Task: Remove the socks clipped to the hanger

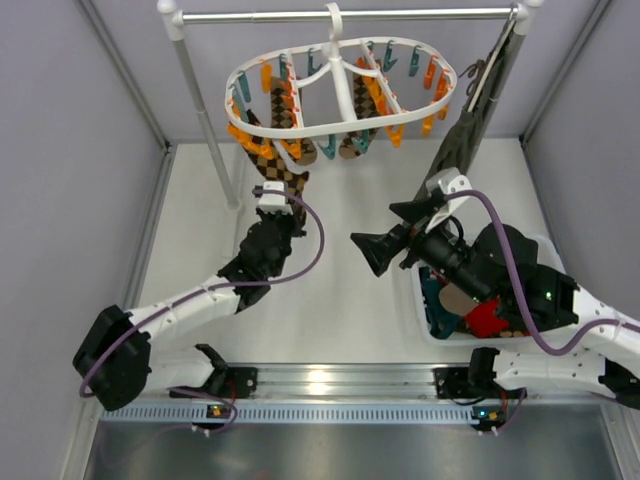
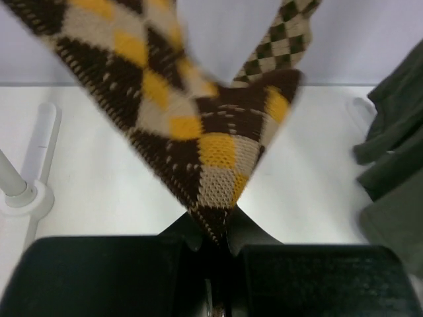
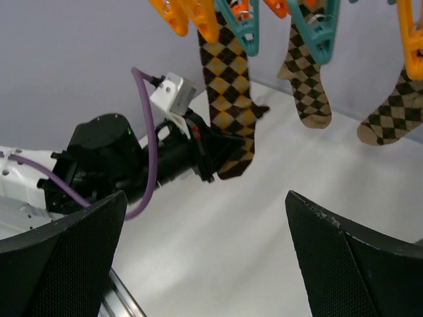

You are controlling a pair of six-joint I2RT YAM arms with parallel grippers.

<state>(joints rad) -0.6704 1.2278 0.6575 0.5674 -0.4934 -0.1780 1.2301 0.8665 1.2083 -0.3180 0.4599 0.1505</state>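
Observation:
The white oval hanger (image 1: 340,128) hangs from the rail by its hook, with orange and teal clips around it. Several brown and tan argyle socks hang from the clips. My left gripper (image 1: 284,200) is shut on the toe end of one brown-yellow argyle sock (image 1: 272,160), which is still clipped at its top. In the left wrist view the sock (image 2: 198,132) runs down into the closed jaws of my left gripper (image 2: 221,238). My right gripper (image 1: 373,252) is open and empty, right of the left one. In the right wrist view my right gripper (image 3: 205,238) faces the held sock (image 3: 228,99) and two tan socks (image 3: 304,79).
A metal rail (image 1: 300,16) on white posts (image 1: 205,120) carries the hanger. A long olive garment (image 1: 470,120) hangs at the right and also shows in the left wrist view (image 2: 396,165). A white bin (image 1: 420,320) with red and teal clothes (image 1: 480,318) sits under my right arm.

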